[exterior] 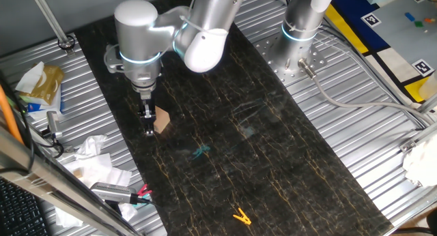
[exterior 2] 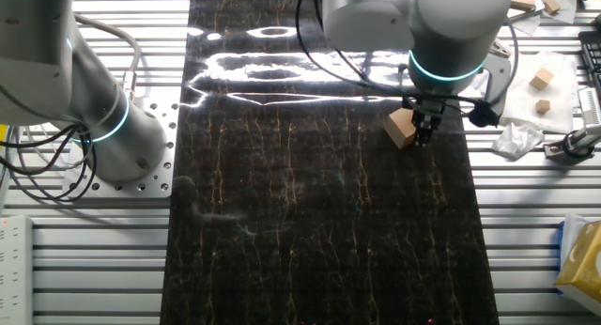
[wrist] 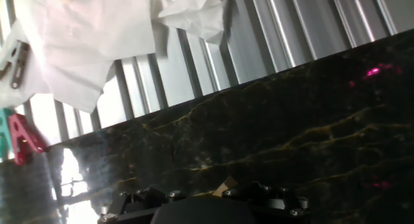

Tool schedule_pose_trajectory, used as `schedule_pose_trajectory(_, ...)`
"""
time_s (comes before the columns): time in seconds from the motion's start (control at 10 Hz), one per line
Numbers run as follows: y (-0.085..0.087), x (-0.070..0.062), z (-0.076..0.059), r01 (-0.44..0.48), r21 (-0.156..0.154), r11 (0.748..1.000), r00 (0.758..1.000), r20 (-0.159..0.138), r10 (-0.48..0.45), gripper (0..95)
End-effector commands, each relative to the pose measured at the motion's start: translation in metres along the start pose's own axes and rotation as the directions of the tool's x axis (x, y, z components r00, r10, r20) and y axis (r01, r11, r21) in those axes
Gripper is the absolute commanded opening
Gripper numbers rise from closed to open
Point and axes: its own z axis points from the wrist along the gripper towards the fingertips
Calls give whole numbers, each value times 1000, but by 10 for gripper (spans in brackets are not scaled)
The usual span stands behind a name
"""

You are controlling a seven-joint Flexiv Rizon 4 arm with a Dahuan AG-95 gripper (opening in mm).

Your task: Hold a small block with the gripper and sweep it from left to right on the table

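Gripper hangs straight down from the arm w/ the glowing blue ring, tips at or just above the table. Small block sits right beside the fingers, touching or nearly so, on the side away from the table's near edge. From the other fixed view the block is likewise tight against the gripper, resting on the black veined surface close to the ribbed metal sheet. Can't tell if the fingers actually pinch the cube or only press against one face; jaw gap is too small and dark to read in either fixed view. Hand view shows only the black finger mounts at the bottom edge w/ a tan corner of the block peeking up between them.

No readable text or brand anywhere. Black-and-white square marker tags lie on the far board, no letters legible. Crumpled white paper lies on the ribbed sheet.
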Motion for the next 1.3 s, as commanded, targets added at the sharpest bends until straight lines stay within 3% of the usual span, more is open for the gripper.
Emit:
schedule_pose_trajectory(0.1, 4, 0, 1, 0, 1, 1000, 1000, 2, 0, 760)
schedule_pose_trajectory(0.4, 13, 1, 2, 0, 1, 1000, 1000, 1, 0, 760)
schedule_pose_trajectory(0.7, 13, 1, 2, 81, 71, 994, 997, 10, -82, 760)
schedule_pose_trajectory(0.8, 13, 2, 2, 93, 82, 992, 995, 10, -95, 760)
schedule_pose_trajectory(0.9, 12, 2, 2, 99, 82, 992, 995, 10, -100, 570)
schedule_pose_trajectory(1.3, 11, 4, -1, 59, 71, 996, 998, -12, -58, 570)
